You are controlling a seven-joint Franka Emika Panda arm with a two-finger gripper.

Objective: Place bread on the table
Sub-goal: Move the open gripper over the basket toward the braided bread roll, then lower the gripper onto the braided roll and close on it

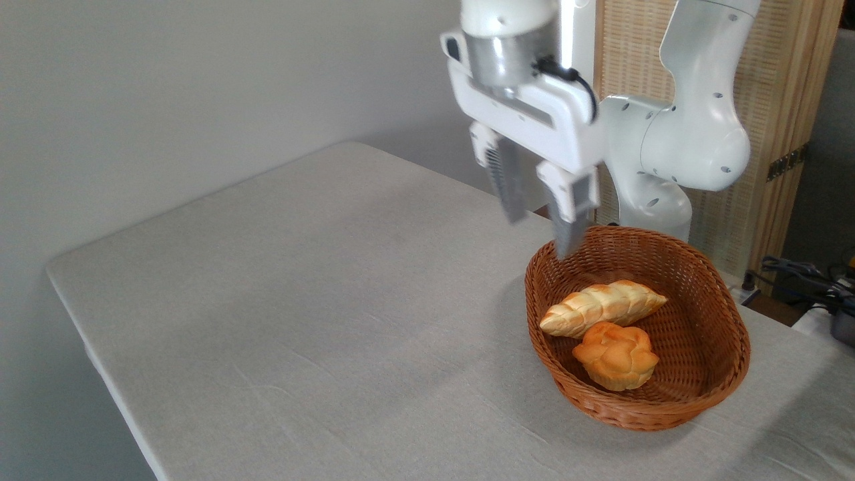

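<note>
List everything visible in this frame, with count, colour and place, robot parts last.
table: one, light grey cloth, fills the lower frame
basket: one, brown wicker, on the table at right
bread: one, pale golden braided loaf, in the basket
bun: one, orange, in the basket, touching the bread's near side
screen: one, tan woven panel, behind the arm
cables: dark, far right edge
arm: one, white, behind the basket
gripper: one, white with grey fingers, open, empty, above the basket's far-left rim
</note>
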